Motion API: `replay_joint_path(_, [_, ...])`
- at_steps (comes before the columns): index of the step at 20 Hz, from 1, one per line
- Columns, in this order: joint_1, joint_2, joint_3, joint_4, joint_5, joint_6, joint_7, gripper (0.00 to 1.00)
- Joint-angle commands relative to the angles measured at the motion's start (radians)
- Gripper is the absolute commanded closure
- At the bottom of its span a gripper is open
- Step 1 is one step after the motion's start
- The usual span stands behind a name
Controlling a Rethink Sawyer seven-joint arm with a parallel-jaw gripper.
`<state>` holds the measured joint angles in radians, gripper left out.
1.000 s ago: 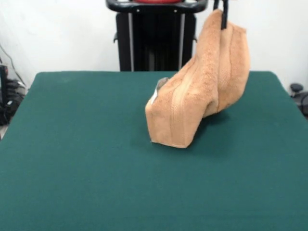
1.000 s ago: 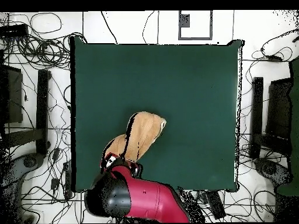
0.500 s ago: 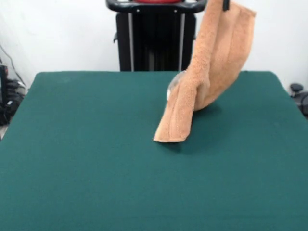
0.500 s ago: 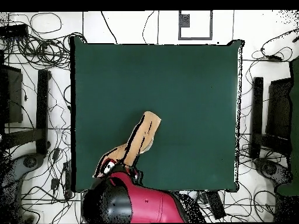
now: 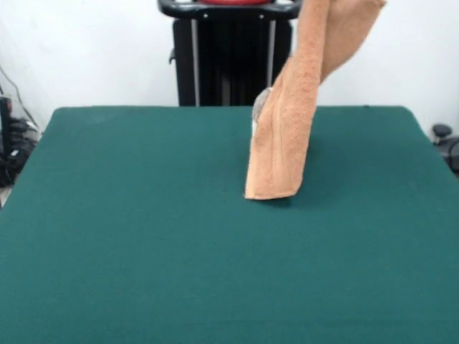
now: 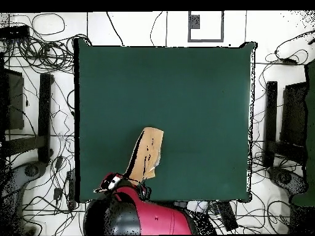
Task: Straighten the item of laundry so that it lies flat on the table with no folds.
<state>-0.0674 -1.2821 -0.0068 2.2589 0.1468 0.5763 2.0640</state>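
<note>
The orange-tan towel (image 5: 287, 129) hangs in a long, narrow, doubled-over strip from above the front view's top edge. Only its lower end rests on the dark green table (image 5: 107, 215), right of centre toward the far side. A pale label (image 5: 259, 107) shows at its left edge. In the overhead view the towel (image 6: 146, 153) runs from the table's near middle down to my gripper (image 6: 121, 182), which is mostly hidden under the red arm (image 6: 144, 215) at the table's robot-side edge. The gripper is shut on the towel's upper end.
The black pedestal (image 5: 229, 57) stands behind the table's far edge. Cables (image 6: 43, 55) and dark stands (image 6: 271, 123) surround the table on the floor. The green cloth (image 6: 184, 86) stretches wide beyond the towel.
The towel has been lifted higher and drawn toward the robot. It now hangs narrower and more upright, with less cloth on the table. The gripper has left the front view's top.
</note>
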Motion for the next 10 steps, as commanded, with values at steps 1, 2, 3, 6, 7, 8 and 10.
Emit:
replay_joint_path(1, [0.064,-0.063,-0.012,0.008,0.038,0.179,0.215,1.0])
replay_joint_path(2, [0.074,-0.075,-0.015,0.008,0.036,0.192,0.225,1.0])
replay_joint_path(3, [0.078,-0.082,-0.018,0.004,0.038,0.205,0.228,1.0])
replay_joint_path(6, [0.095,-0.091,-0.025,-0.001,0.038,0.22,0.241,1.0])
replay_joint_path(7, [0.098,-0.091,-0.027,-0.004,0.039,0.224,0.243,1.0])
replay_joint_path(8, [0.101,-0.083,-0.023,0.01,0.051,0.201,0.235,1.0])
replay_joint_path(10, [0.091,-0.062,-0.015,0.012,0.069,0.18,0.21,1.0])
